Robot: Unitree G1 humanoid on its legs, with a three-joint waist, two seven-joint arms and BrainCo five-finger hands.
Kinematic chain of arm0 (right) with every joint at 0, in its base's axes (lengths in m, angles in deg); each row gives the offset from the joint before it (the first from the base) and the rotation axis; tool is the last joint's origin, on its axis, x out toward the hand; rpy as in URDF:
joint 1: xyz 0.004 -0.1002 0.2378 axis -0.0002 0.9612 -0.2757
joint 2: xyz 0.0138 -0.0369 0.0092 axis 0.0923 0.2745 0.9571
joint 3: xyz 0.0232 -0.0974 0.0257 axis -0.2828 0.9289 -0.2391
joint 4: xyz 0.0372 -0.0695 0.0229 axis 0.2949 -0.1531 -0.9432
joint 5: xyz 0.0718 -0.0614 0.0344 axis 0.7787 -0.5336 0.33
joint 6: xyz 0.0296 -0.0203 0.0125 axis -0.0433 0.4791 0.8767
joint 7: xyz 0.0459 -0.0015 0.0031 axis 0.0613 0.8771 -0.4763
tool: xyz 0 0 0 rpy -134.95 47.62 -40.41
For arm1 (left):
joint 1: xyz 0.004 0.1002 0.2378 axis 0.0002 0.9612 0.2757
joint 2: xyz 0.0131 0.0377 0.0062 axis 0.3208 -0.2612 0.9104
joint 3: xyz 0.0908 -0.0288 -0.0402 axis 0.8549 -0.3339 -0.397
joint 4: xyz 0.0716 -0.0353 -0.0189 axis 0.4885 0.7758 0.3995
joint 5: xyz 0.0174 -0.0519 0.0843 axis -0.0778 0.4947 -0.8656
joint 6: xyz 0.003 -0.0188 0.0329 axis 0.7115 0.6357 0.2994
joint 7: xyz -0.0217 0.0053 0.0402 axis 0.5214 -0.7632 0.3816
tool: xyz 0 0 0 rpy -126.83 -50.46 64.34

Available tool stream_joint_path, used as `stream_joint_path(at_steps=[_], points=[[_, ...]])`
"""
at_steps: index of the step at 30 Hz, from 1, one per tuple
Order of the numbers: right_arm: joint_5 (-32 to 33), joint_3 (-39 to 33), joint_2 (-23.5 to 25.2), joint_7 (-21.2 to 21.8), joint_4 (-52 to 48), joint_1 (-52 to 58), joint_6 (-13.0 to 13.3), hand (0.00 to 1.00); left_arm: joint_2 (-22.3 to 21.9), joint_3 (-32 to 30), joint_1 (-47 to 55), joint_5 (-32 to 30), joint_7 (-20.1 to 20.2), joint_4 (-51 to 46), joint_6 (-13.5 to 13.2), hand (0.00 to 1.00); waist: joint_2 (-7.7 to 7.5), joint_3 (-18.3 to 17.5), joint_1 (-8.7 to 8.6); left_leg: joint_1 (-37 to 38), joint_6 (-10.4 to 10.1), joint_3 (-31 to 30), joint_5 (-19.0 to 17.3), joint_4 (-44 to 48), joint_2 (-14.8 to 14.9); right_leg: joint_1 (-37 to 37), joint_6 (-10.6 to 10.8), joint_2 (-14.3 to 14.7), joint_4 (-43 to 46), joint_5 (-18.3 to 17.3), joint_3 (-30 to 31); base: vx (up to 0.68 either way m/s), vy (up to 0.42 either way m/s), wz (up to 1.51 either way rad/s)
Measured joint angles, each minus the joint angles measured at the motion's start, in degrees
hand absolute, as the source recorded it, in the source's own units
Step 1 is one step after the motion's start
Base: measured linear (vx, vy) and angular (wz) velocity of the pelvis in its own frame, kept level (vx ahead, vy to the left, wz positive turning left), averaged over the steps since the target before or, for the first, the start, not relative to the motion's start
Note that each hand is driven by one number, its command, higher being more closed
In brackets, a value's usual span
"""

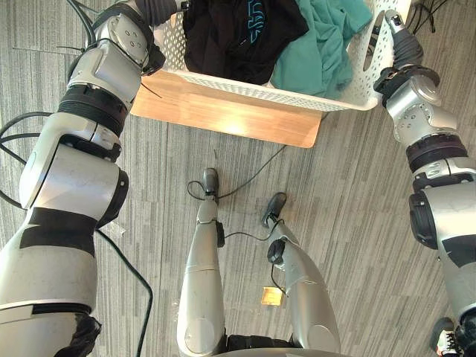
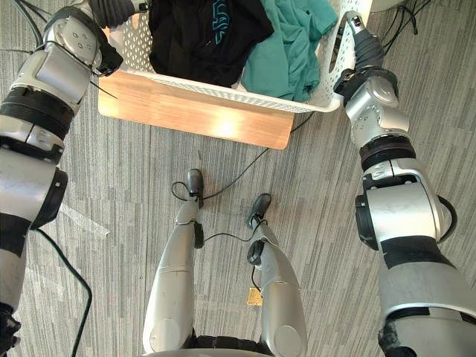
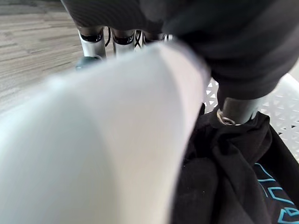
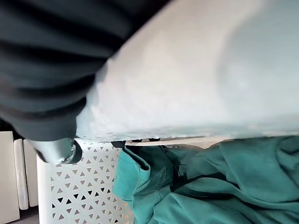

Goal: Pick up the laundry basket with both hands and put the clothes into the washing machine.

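A white perforated laundry basket [image 1: 253, 93] sits over a low wooden platform [image 1: 223, 119]; whether it rests on the platform or hangs above it is unclear. Inside lie a black garment with teal print [image 1: 238, 33] and a teal garment [image 1: 320, 44]. My left hand [image 1: 152, 9] grips the basket's left end: the fingers [image 3: 91, 39] hook over the outside of the rim [image 3: 117, 140] and the thumb [image 3: 236, 109] presses inside against the black cloth [image 3: 224, 182]. My right hand [image 1: 398, 37] holds the right end, its thumb [image 4: 56, 149] on the rim [image 4: 196, 70], away from the teal cloth [image 4: 210, 186].
Grey wood-grain floor surrounds the platform. A white panelled object [image 4: 14, 177] stands past the basket's right end. A person's shoe [image 1: 446, 342] shows at the lower right of the floor.
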Motion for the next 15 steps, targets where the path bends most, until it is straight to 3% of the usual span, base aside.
stream_joint_path(at_steps=[6, 10, 15], points=[[2.2, -3.4, -0.9, -1.2, -5.9, 6.7, -0.2, 1.0, 1.1, 1.7, 5.4, -4.2, -2.3, -6.7, -1.2, 1.0, -0.18, 0.1, 0.12, 2.0, 0.0, 0.6, 0.0, -0.8, -0.1, 0.6, 0.0, -0.5, 0.8, 0.0, 0.3, 0.07, -0.034, -0.04], [2.3, -9.2, -0.8, -3.2, -17.0, 16.1, -0.4, 1.0, 1.6, -0.1, 12.6, -5.2, -2.8, -14.5, -1.2, 1.0, -0.18, 0.1, 0.21, 6.2, 0.0, 2.7, 0.7, -3.6, -0.7, 2.3, 0.3, -1.4, 1.7, -0.4, 1.5, 0.08, -0.048, -0.08], [2.3, -18.8, 1.2, -4.4, -41.5, 34.2, 0.1, 1.0, -1.3, -16.4, 30.6, -0.9, -6.7, -35.8, -3.5, 1.0, -0.14, 0.1, -0.46, 16.2, 0.0, 4.6, 1.1, -7.9, -2.1, 9.6, 0.6, -2.4, 1.9, -2.3, 2.7, 0.11, -0.05, 0.02]])
